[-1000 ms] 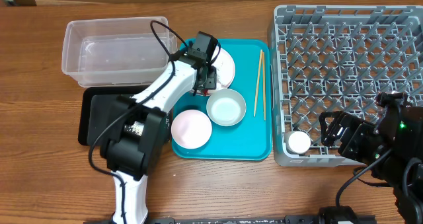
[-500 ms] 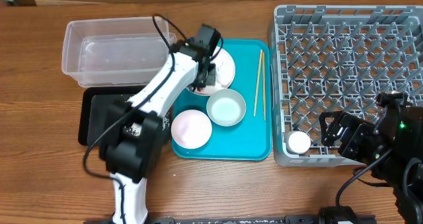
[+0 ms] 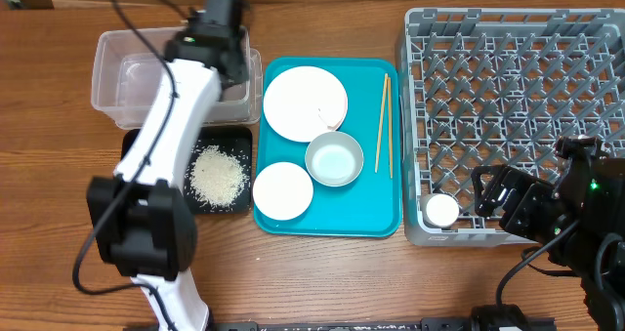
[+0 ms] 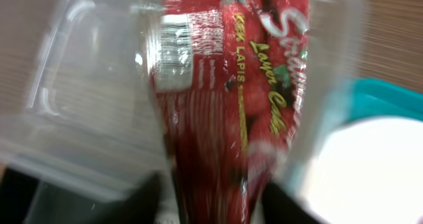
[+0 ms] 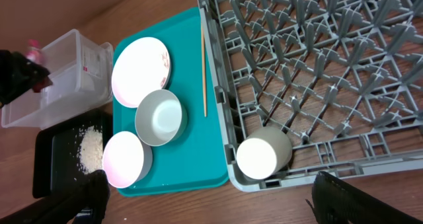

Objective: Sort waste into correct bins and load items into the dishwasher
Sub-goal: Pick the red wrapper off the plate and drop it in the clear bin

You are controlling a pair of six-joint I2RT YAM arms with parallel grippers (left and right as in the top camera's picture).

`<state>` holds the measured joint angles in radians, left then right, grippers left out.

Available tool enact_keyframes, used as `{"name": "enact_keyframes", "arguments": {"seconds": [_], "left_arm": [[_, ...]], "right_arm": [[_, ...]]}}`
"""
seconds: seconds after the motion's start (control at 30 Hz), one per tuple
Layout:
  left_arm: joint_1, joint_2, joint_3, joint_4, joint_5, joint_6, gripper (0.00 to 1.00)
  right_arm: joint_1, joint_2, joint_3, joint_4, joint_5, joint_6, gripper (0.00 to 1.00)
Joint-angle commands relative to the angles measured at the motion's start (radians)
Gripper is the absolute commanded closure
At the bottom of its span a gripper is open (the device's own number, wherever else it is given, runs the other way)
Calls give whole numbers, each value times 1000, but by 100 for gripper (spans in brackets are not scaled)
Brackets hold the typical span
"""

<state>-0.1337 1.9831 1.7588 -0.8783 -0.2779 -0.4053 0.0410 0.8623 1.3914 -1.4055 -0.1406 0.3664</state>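
My left gripper [image 3: 226, 50] is half open around the crumpled red snack wrapper [image 4: 231, 85] and holds it over the right end of the clear tub [image 3: 146, 77]. The wrist view is blurred. Rice [image 3: 217, 175] lies heaped in the black tray [image 3: 142, 165]. A white plate [image 3: 305, 103], two upright bowls sit on the teal tray [image 3: 371, 209], with chopsticks [image 3: 384, 124] at its right side. My right gripper [image 5: 211, 207] is open and empty near the white cup [image 5: 261, 156] in the grey rack [image 3: 518, 87]. The tissue is out of view.
The rack fills the right side of the wooden table. The clear tub stands behind the black tray at the left. The right arm [image 3: 547, 214] hangs over the rack's front right corner.
My left gripper has lifted the red wrapper off the plate and swung left and back to above the clear tub, uncovering the black tray and rice. The right arm has not moved.
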Motion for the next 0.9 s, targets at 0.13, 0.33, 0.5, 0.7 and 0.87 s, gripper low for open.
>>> {"name": "enact_keyframes", "arguments": {"seconds": [0.13,0.33,0.5,0.7,0.87], "left_arm": [[25,17,60,-29,232,112,0],[-137,-18,76,-5,229,170,18],[-275,49,59,77,207,173,27],[-348,195,59,142,163,169,41],[-336,278,59,166,148,136,49]], "right_arm": [[5,-3,8,4,5,5,0],[5,-3,8,4,5,5,0],[5,-3,8,4,6,5,0],[5,-3,8,-3,6,5,0],[5,-3,8,-14,6,5,0]]}}
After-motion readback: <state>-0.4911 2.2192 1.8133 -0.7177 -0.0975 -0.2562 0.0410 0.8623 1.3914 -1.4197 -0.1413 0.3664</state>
